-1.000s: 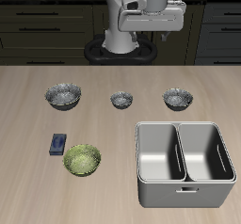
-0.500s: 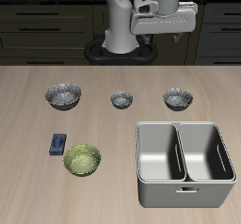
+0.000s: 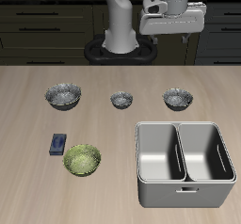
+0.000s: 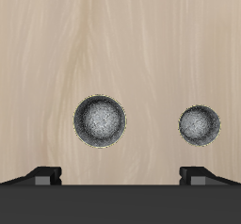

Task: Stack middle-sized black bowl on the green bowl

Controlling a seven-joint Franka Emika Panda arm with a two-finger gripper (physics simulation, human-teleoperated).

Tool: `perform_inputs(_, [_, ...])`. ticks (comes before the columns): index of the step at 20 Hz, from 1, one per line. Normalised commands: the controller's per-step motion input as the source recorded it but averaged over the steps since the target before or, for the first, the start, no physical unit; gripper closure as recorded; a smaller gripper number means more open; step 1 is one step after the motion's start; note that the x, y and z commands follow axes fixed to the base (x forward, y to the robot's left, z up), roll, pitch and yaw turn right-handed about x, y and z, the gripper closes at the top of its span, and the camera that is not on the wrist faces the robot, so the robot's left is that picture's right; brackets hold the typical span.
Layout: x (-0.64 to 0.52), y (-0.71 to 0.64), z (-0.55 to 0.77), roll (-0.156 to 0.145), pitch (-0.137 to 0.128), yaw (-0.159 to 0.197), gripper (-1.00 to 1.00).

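Note:
The middle-sized black bowl stands empty on the table behind the metal basin; it also shows in the wrist view. The green bowl sits nearer the table's front edge, beside a small blue block. My gripper hangs high above the table's back, roughly over the middle-sized black bowl, open and empty; its fingertips show wide apart in the wrist view. The green bowl is out of the wrist view.
The widest dark bowl and the smallest dark bowl stand in the same row. A two-compartment metal basin stands at the front. A small blue block lies beside the green bowl.
My gripper has moved sideways along the table's back, from above the smallest bowl towards above the middle-sized black bowl. The bowls have not moved.

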Motion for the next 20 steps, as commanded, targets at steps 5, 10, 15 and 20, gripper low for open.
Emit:
perform_inputs(5, [0.02,-0.01,-0.18,-0.037,-0.048,0.002,-1.00])
perform_inputs(10, [0.01,0.03,-0.29,0.015,0.032,-0.036,-1.00])
perform_inputs(15, [-0.04,-0.05,-0.20,-0.003,-0.013,0.005,-1.00])
perform_inputs(20, [-0.05,0.05,-0.31,0.012,0.015,0.007,-1.00])
